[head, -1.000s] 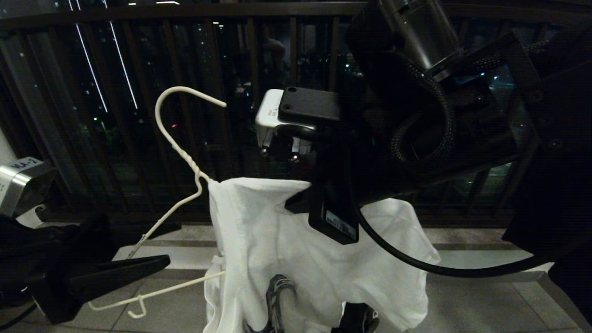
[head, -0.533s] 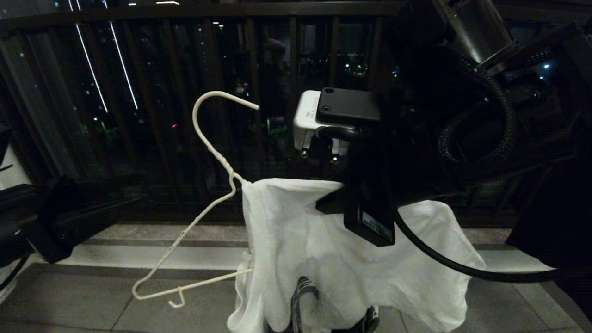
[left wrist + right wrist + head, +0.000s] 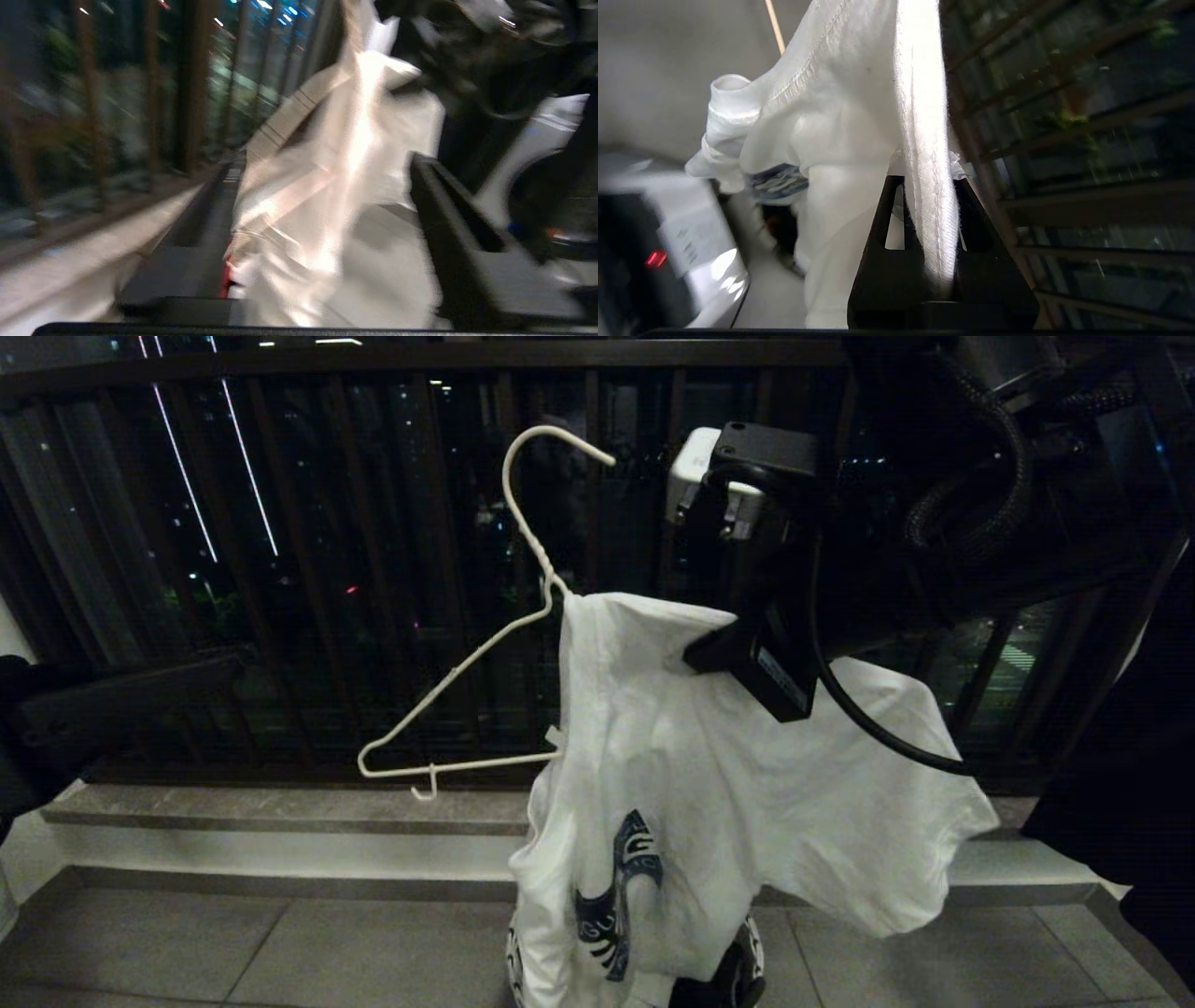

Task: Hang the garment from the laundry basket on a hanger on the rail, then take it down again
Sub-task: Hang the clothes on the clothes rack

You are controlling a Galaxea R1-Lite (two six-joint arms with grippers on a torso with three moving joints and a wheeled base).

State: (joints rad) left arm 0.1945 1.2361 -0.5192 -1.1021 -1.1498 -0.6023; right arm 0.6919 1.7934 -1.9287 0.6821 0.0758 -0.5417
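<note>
On white wire hanger (image 3: pixel 467 663), white tee (image 3: pixel 747 775) bunched w/ blue print

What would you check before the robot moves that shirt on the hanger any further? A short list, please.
1. Right gripper shut on the white T-shirt: ok.
2. T-shirt on the thin white wire hanger: not ok, only one side is covered, the other arm bare.
3. Hanger hook free and upright: ok.
4. Left gripper open, holding nothing: ok.
5. Rail to hang it on in view: cannot tell, only the dark window railing shows.
</note>
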